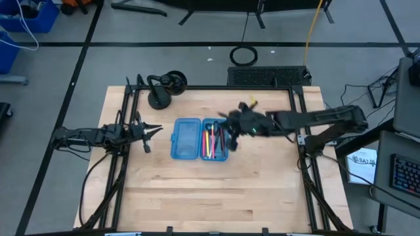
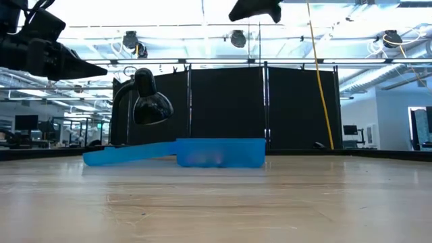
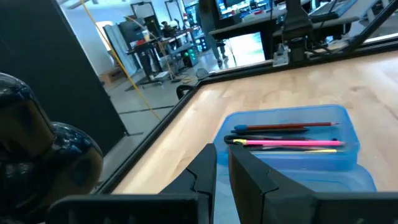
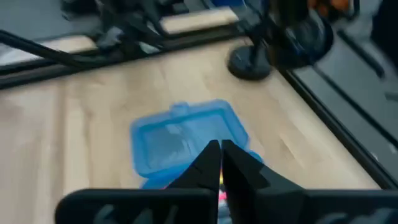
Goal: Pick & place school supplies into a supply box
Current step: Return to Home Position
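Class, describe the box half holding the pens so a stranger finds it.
On the wooden table, find the open blue supply box near the middle. Take the half nearer the right arm: coloured pens lie inside, its twin holds none.

Both arms matte black, slim jointed links. The left arm (image 1: 92, 134) is thin and tubular. The right arm (image 1: 321, 119) has a boxier link, with a small green light (image 1: 252, 131) near the wrist. The left gripper (image 3: 222, 149) and right gripper (image 4: 219, 144) look alike: flat black wedge fingers (image 3: 255, 180) tapering to points, on a wide black crossbar (image 4: 124, 202).
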Controlling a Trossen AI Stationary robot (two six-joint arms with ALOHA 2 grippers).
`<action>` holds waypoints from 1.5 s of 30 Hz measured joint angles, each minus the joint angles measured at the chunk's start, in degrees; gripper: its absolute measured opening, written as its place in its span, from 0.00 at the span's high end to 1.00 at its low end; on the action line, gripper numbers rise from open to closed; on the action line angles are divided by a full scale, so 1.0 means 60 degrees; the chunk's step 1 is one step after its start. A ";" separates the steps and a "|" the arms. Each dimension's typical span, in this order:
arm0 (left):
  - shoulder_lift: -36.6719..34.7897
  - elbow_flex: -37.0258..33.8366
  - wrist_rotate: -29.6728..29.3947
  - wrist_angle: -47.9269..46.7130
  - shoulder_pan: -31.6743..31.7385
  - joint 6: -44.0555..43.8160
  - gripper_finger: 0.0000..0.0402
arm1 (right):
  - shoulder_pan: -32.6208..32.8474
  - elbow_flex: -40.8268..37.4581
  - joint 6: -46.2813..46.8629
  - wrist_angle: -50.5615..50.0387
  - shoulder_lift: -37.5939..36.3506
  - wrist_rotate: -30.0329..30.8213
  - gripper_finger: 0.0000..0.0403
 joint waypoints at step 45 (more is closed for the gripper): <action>-0.0259 0.0236 0.2970 0.0707 0.0008 0.1277 1.00 | -0.1791 -1.2958 -0.2639 0.9628 -1.0819 -0.3347 1.00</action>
